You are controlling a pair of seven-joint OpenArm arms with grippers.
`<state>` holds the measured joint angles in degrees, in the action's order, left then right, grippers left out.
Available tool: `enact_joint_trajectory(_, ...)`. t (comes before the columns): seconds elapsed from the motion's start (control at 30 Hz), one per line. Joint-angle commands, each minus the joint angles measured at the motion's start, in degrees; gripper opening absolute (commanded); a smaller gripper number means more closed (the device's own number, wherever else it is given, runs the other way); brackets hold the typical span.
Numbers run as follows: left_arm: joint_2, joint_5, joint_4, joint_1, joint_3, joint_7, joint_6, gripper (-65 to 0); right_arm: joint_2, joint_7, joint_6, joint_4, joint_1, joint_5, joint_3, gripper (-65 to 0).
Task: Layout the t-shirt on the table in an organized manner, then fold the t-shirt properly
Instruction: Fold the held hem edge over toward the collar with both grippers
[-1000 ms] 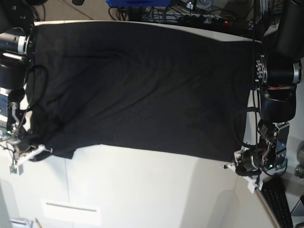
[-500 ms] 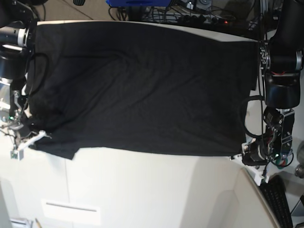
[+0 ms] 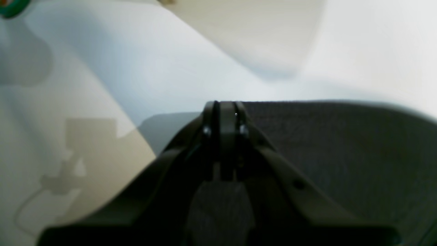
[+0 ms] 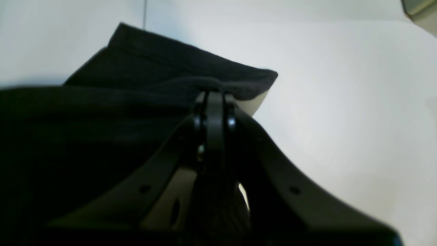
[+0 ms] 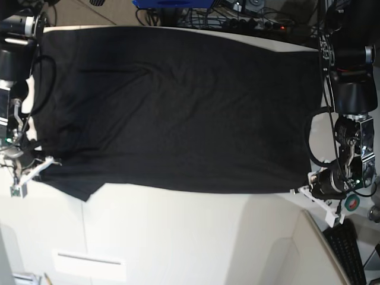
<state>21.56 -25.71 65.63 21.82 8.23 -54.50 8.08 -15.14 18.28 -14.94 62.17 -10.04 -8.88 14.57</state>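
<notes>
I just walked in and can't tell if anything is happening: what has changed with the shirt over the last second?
Both grippers, the left gripper and right gripper, have pulled the t-shirt's near corners away from the camera, stretching it flatter on the table. Both stay clamped on the cloth.

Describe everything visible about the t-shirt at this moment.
The t-shirt is plain black knit cloth, spread wide and nearly flat across the off-white table, with faint wrinkles; no print shows. One near corner droops into a small point. The left gripper and right gripper are each shut on a near corner of its edge, and the wrist views show fabric pinched between closed jaws.
</notes>
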Motion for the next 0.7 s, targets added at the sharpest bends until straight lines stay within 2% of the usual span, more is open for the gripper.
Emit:
enact_joint_trajectory(0.0,1.0,-0.2,2.6,0.7,0.5,-0.1,-0.1,-65.0,-1.0,-0.6,0.0,3.1,-0.6,-0.6,0.2,-65.0)
enact_joint_trajectory(0.2,0.5,-0.2,13.2,-6.3,8.8,-7.3,0.1,-65.0,-1.0,7.5,0.0,12.9,5.0,-0.6,0.2,-65.0)
enact_joint_trajectory(0.33,0.5,-0.3,20.7,-11.6,11.0,-10.2,0.1,-65.0,-1.0,9.8,0.0,16.2,8.9,-0.6,0.2,-65.0)
enact_joint_trajectory(0.43,0.5,-0.3,24.9,-15.5,10.9,-11.0,0.1,-65.0,-1.0,12.2,0.0,18.5,11.3,-0.6,0.6,-65.0)
enact_joint_trajectory(0.57,0.5,-0.3,27.9,-19.5,11.0,-11.1,0.1,-65.0,-0.9,12.5,0.0,24.1,16.3,-0.6,0.7,-65.0)
enact_joint_trajectory(0.67,0.5,-0.3,29.9,-22.3,14.0,-11.2,0.1,-65.0,-0.6,12.6,0.0,28.5,20.0,-0.6,0.7,-65.0)
